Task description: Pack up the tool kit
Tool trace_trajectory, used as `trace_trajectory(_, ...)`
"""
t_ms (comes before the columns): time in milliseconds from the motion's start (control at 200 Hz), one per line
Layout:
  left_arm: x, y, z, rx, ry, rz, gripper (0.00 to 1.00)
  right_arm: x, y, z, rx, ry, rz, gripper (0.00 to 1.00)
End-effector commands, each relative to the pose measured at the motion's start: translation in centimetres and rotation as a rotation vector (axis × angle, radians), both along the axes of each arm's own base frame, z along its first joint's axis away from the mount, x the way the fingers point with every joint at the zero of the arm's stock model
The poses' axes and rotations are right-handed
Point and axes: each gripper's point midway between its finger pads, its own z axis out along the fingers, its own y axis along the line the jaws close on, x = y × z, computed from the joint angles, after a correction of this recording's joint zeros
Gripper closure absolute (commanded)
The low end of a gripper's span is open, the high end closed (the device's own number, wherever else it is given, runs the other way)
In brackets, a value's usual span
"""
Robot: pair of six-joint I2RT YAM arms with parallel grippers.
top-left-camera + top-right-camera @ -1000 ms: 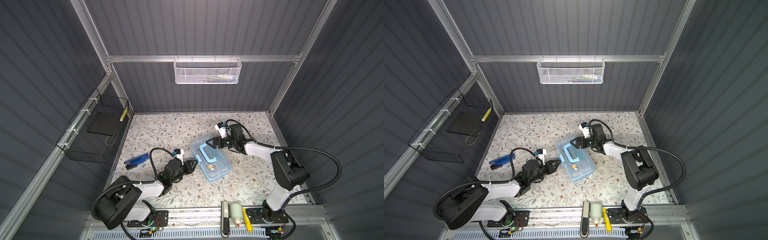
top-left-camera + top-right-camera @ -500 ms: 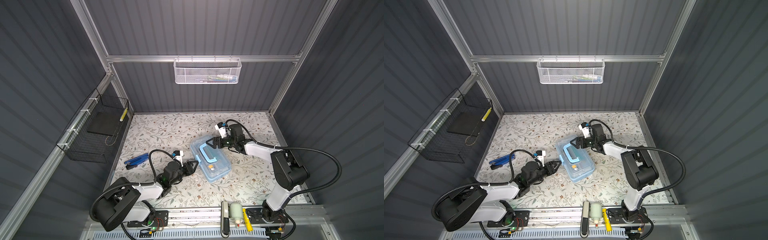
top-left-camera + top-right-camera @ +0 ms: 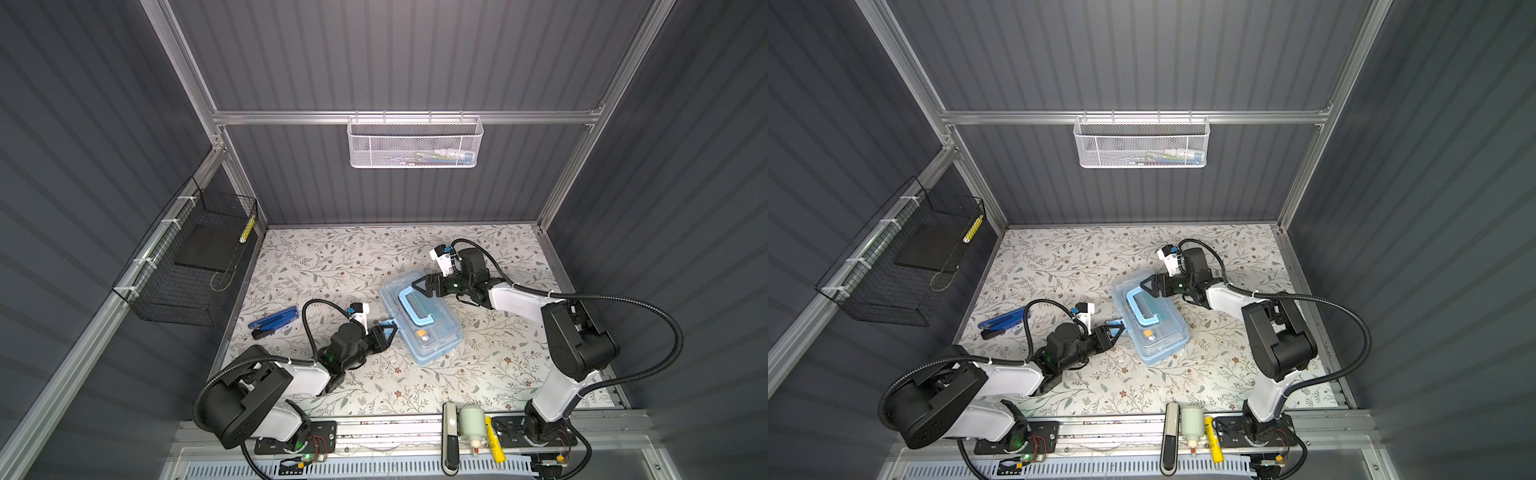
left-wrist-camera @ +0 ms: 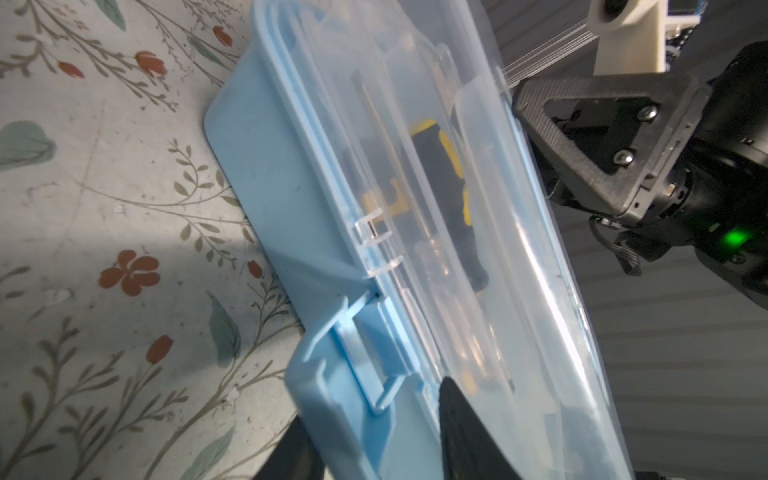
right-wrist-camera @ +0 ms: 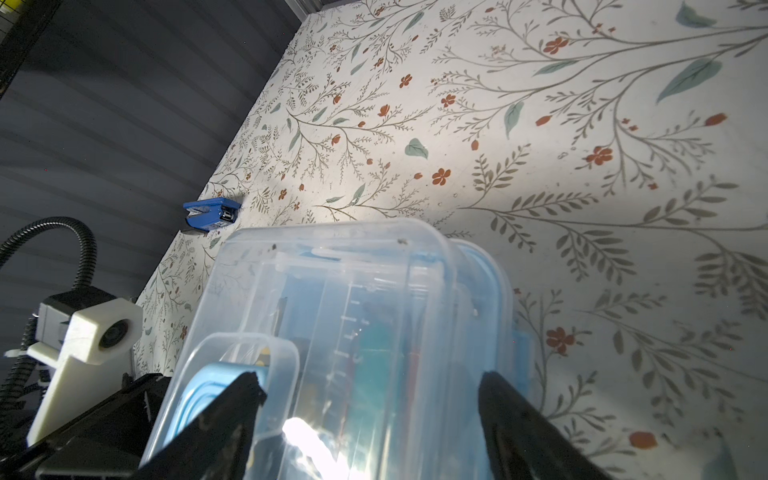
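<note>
The small light-blue plastic tool kit (image 3: 432,336), see-through lid down, lies slantwise near the middle of the floral-patterned table (image 3: 332,257), well apart from the walls, open surface all round. Through the lid a blurred black-and-yellow shape (image 4: 449,174) shows, with teal, red and orange-yellow ones. Its blue clasp (image 4: 332,386) juts outward between the fingers (image 4: 461,428) of the left gripper (image 3: 390,330), whose tips are cut off; whether they pinch it cannot be told. The right gripper (image 3: 420,286) hangs over the far end, fingers (image 5: 232,415) spread wide above the lid. A blue stapler lies near the table's left edge.
</note>
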Motion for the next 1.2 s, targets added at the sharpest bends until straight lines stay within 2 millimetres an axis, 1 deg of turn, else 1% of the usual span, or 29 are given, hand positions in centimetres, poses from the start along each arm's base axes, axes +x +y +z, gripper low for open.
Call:
trace_trajectory(0,0.4,-0.9,2.1,-0.029,-0.062,-0.022,0.57,-3.8,-0.4,-5.3,-0.082,0.215,0.026,0.17)
trace_trajectory(200,0.3,0.3,2.4,0.046,-0.070,0.006,0.55,-3.8,-0.4,-5.4,-0.084,0.219,0.027,0.17)
trace_trajectory(320,0.1,1.2,2.1,0.097,-0.061,0.024,0.55,-3.8,-0.4,-5.5,-0.085,0.222,0.029,0.17)
trace_trajectory(410,0.0,1.7,1.6,0.127,-0.050,0.031,0.59,-3.7,-0.3,-5.5,-0.084,0.221,0.030,0.17)
trace_trajectory(550,-0.1,1.6,1.4,0.129,-0.043,0.030,0.60,-3.7,-0.3,-5.5,-0.086,0.223,0.030,0.17)
trace_trajectory(646,0.0,1.5,1.6,0.127,-0.047,0.026,0.61,-3.7,-0.3,-5.6,-0.086,0.224,0.029,0.17)
trace_trajectory(731,0.0,1.4,2.0,0.124,-0.057,0.021,0.67,-3.7,-0.3,-5.5,-0.086,0.223,0.029,0.17)
trace_trajectory(1191,0.0,1.9,2.1,0.161,-0.057,0.030,0.66,-3.7,-0.2,-5.7,-0.089,0.233,0.033,0.17)
